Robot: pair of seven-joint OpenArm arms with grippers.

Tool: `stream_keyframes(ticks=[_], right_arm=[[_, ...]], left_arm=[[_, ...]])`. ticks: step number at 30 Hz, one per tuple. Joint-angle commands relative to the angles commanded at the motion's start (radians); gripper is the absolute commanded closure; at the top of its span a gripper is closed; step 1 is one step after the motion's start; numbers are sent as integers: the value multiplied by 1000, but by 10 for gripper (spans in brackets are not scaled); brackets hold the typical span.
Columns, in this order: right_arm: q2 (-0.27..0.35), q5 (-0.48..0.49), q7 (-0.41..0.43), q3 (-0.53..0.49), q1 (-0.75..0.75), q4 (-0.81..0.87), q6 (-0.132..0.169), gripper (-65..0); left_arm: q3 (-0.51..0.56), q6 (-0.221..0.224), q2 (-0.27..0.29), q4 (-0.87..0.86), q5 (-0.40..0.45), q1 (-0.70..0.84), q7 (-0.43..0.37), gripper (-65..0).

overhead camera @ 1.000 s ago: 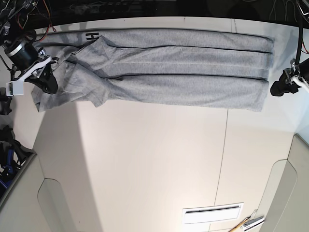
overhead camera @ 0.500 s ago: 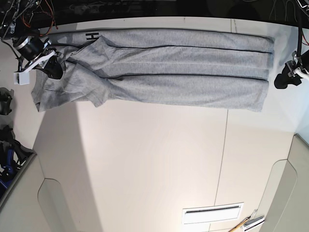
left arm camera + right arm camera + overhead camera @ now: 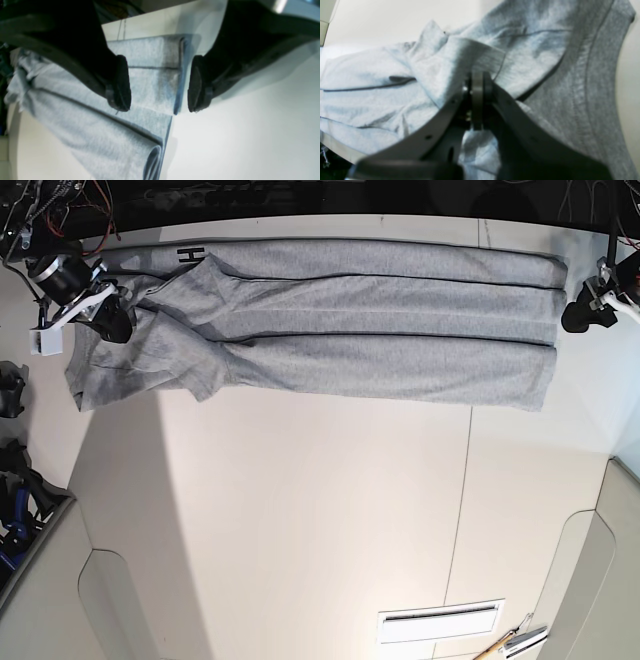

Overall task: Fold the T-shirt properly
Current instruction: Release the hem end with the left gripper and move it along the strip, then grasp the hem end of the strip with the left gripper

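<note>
The light grey T-shirt (image 3: 360,310) lies folded lengthwise in a long band across the far part of the table, with black lettering showing near its left end. My right gripper (image 3: 112,325) is at that left end. In the right wrist view the right gripper (image 3: 477,77) is shut and empty above a raised fold of the T-shirt (image 3: 420,65) beside the ribbed neck. My left gripper (image 3: 575,315) hovers at the hem end on the right. The left wrist view shows the left gripper (image 3: 158,108) open, its fingers straddling the hem edge of the T-shirt (image 3: 147,75) without touching it.
The white table (image 3: 300,510) has a seam running down its right half. A white slotted plate (image 3: 440,621) and small tools (image 3: 515,642) lie near the front edge. Cables and dark gear (image 3: 15,480) crowd the left side and far-left corner.
The left gripper has moved from beside the near fold towards the far side, along the hem end. The right gripper shifted towards the far edge at the neck end, then held still.
</note>
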Motion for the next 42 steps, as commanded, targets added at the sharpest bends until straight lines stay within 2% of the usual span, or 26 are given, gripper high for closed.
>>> stream_keyframes(ticks=[3,10,16,24,27,31,37,42], right_arm=[[0,0,0,0,0,0,0,0],[0,26,0,0,0,0,0,0],[0,30,1,0,0,0,0,0],[0,48,4,0,3,0,0,0],[0,48,3,0,3,0,0,0],[0,48,3,0,3,0,0,0],[0,48,-4,0,3,0,0,0],[0,56,-5,0,2,0,0,0]], left_arm=[[-41,0,27,0,1,0,-16,-396],[-48,0,39,0,22,0,-34,-396],[-48,0,105,-2,52,3,-73,-396],[-45,0,172,-3,180,2,-203,-396],[-31,0,177,-3,213,2,-227,-396],[28,0,180,-3,213,2,-247,-396],[46,0,239,-3,213,2,-255,-396],[66,0,261,-3,209,0,-268,-396]])
